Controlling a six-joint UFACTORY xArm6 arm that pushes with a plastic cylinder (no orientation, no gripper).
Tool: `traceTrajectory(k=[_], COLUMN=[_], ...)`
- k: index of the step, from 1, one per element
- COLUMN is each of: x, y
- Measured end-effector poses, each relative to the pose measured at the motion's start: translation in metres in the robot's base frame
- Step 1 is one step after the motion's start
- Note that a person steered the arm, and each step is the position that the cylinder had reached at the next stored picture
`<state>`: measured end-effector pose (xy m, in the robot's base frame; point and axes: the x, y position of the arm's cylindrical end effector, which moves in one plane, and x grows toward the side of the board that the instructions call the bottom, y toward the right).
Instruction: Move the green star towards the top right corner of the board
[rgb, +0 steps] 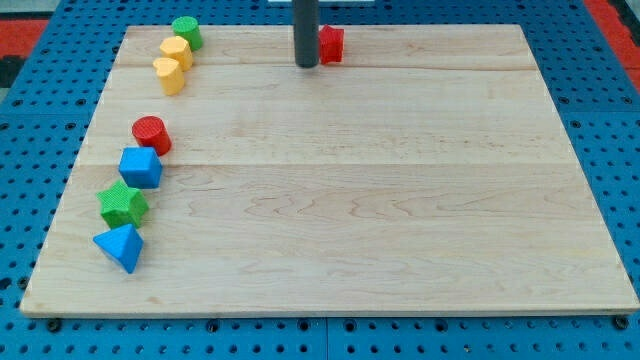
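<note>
The green star (122, 204) lies near the board's left edge, low in the view, between a blue cube (140, 167) above it and a blue pyramid-like block (120, 247) below it, touching or nearly touching both. My tip (306, 64) stands near the board's top edge, just left of a red block (331, 44) and close against it. The tip is far from the green star, up and to the right of it.
A red cylinder (151, 134) sits above the blue cube. A green cylinder (187, 32) and two yellow blocks (176, 51) (169, 75) form a row at the top left. The wooden board (400, 200) lies on a blue pegboard.
</note>
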<state>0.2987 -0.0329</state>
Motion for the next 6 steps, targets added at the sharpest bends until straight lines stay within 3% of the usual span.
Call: traceTrajectory(k=[1, 2, 3, 4, 5, 6], x=[0.059, 0.048, 0.067, 0.091, 0.111, 0.145], y=[-0.024, -0.125, -0.134, -0.22, -0.27, -0.27])
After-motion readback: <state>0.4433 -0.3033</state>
